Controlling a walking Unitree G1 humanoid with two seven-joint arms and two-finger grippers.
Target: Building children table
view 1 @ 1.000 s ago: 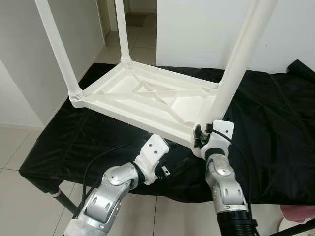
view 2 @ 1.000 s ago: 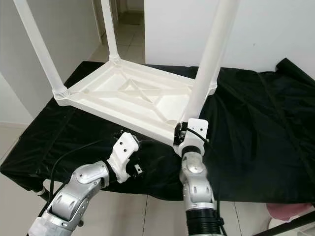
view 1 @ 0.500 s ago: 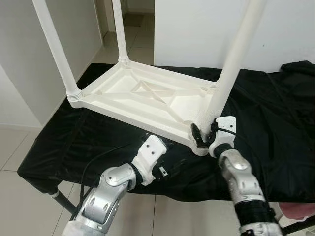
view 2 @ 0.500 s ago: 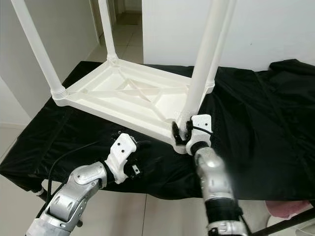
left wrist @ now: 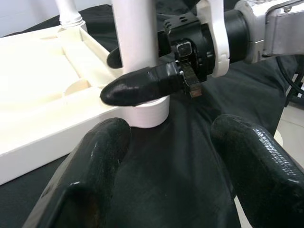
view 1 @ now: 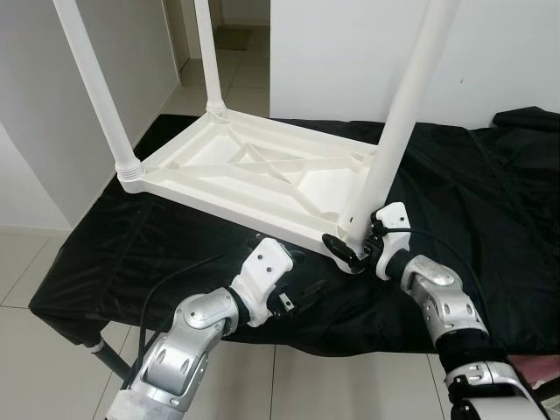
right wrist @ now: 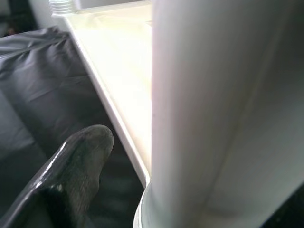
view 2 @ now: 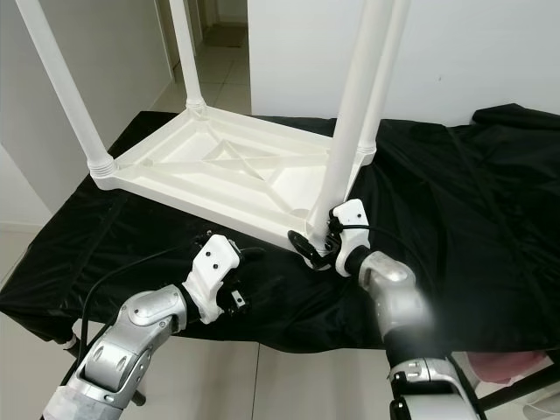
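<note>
Black cloth (view 1: 131, 245) bears upturned white plastic table (view 1: 254, 175); right end effector (view 1: 350, 248) clasps round leg (view 1: 398, 122); left end effector (left wrist: 166, 156) open

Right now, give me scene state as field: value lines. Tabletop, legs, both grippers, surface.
tabletop: white plastic tabletop, upside down on the black cloth
legs: four white legs standing up from its corners
near leg: near right leg seated in its corner socket
right gripper: right gripper around the base of that leg, a finger on each side
left gripper: left gripper open, low over the cloth, pointing at that same corner, holding nothing
surface: cloth-covered work table, tiled floor around
</note>
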